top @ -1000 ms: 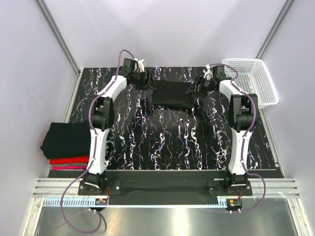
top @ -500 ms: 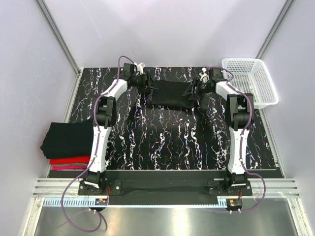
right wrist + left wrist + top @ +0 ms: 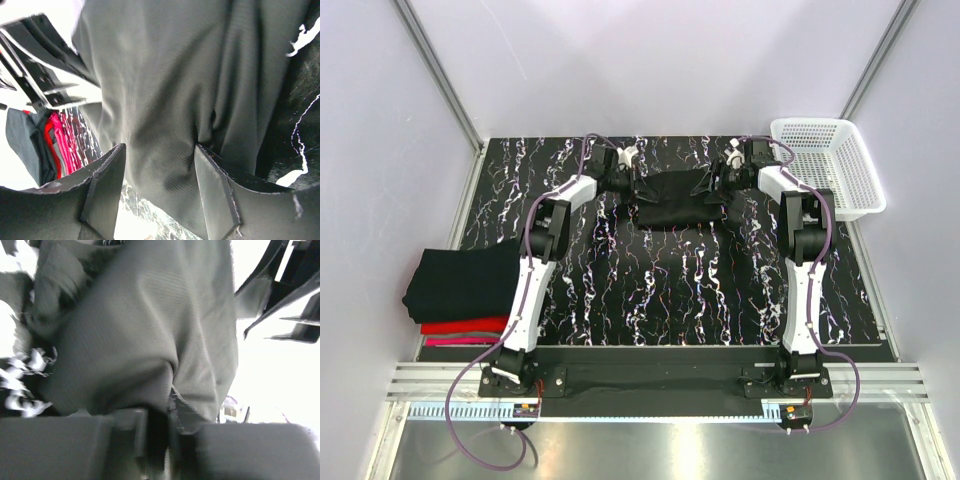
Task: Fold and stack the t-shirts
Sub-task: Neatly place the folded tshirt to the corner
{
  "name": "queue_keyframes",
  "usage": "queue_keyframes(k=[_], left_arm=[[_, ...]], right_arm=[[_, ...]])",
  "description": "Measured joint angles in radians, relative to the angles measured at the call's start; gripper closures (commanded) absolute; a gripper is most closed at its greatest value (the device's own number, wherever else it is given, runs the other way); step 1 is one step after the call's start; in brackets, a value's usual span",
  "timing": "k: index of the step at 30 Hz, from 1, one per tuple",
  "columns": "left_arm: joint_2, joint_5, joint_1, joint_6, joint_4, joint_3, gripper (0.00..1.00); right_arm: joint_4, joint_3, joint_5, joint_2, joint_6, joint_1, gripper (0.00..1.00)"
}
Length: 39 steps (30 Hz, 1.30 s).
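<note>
The black t-shirt [image 3: 672,198] lay bunched at the middle of the far edge of the surface [image 3: 660,290], stretched between the two arms. The left gripper [image 3: 167,412] was at the shirt's left end, its jaws closed on a pinched fold of the cloth. The right gripper [image 3: 159,160] was at the shirt's right end, its jaws open with the cloth lying loose between them, not gripped. A stack of folded shirts [image 3: 460,285] sat at the left edge, toward the near left corner: black on top, then red, then pink at the bottom. A white mesh basket [image 3: 825,165] stood at the far right corner, well apart from the black t-shirt.
</note>
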Motion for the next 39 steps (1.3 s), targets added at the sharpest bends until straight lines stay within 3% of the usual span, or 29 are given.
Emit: queue_keyframes(k=[4, 5, 7, 10, 18, 26, 31, 39], left_arm=[[-0.051, 0.037, -0.003, 0.022, -0.023, -0.093, 1.00], [-0.084, 0.037, -0.001, 0.036, -0.043, -0.136, 1.00], [-0.154, 0.039, 0.009, 0.063, -0.098, -0.222, 1.00], [-0.278, 0.040, 0.037, 0.113, -0.189, -0.345, 1.00], [-0.681, 0.004, 0.138, 0.374, -0.545, -0.593, 1.00], [-0.841, -0.164, 0.118, 0.604, -0.826, -0.674, 1.00], [-0.911, -0.294, 0.118, 0.694, -0.918, -0.692, 1.00], [-1.188, -0.506, 0.119, 0.796, -1.012, -0.747, 1.00]], right_arm=[[-0.004, -0.016, 0.002, -0.018, -0.026, 0.000, 0.29], [-0.012, -0.025, 0.004, -0.034, -0.036, 0.000, 0.25], [-0.029, -0.051, 0.024, -0.079, -0.060, -0.006, 0.05], [-0.061, -0.089, 0.056, -0.189, -0.118, -0.016, 0.00], [-0.089, -0.134, 0.093, -0.433, -0.216, -0.097, 0.00], [-0.133, -0.267, 0.097, -0.492, -0.254, -0.110, 0.00], [-0.143, -0.321, 0.098, -0.526, -0.260, -0.111, 0.00], [-0.147, -0.338, 0.095, -0.580, -0.268, -0.111, 0.00]])
